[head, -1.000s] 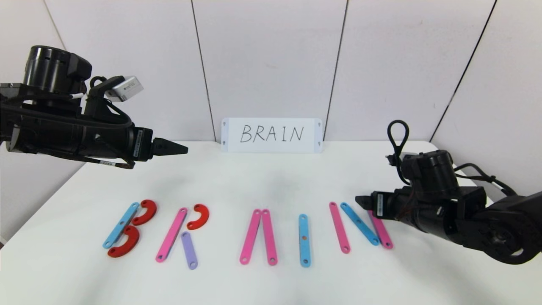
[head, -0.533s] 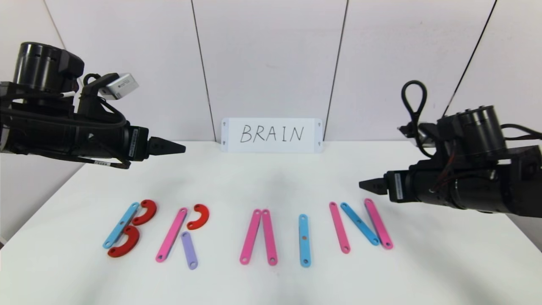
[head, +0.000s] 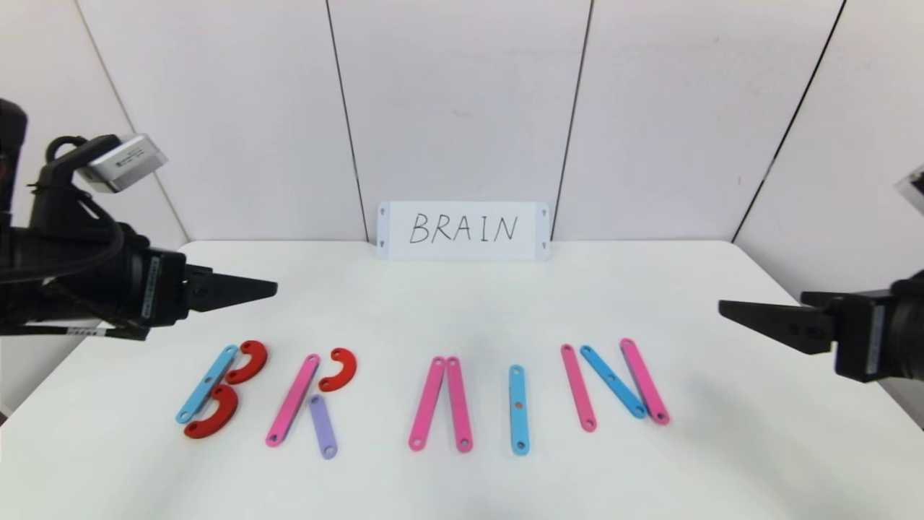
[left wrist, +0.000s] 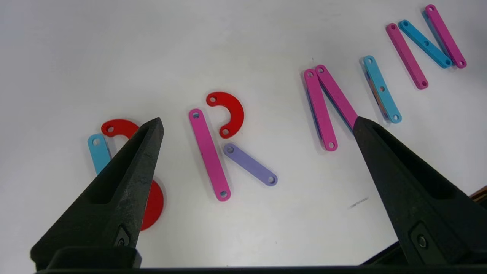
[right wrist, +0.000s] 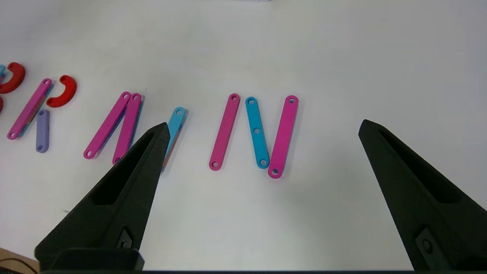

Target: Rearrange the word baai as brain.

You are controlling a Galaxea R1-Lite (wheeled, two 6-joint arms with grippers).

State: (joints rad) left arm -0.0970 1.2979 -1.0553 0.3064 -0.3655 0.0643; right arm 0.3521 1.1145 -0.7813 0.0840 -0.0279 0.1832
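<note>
Plastic letters: flat strips and half-rings lie in one row across the near part of the white table point(head: 462, 303), reading B, R, A, I, N from left to right.
Containers: nothing here holds anything; every piece lies flat on the tabletop.
B: a blue strip point(head: 206, 383) leans with its far end to the right; two red half-rings point(head: 247, 362) touch its right side, one nearer, one farther.
R: a pink strip point(head: 292, 399) leans the same way, a red curve point(head: 340, 369) just beside its far end and a short purple strip point(head: 323, 426) by its near half, slanting near-right.
A: two pink strips point(head: 441, 404) meet at their far ends and spread apart toward the near side.
I: a single blue strip point(head: 518, 409) runs almost straight from far to near.
N: a pink strip point(head: 579, 388), a blue diagonal point(head: 613, 381) and a second pink strip point(head: 644, 380); the last two touch at their near ends.
Card: a white card point(head: 463, 230) with handwritten BRAIN stands at the far edge against the wall.
Left gripper point(head: 245, 289): raised over the table's left side, above and beyond the B, fingers spread wide and holding nothing.
Right gripper point(head: 751, 318): raised at the right edge, well apart from the N, fingers likewise spread and holding nothing.
</note>
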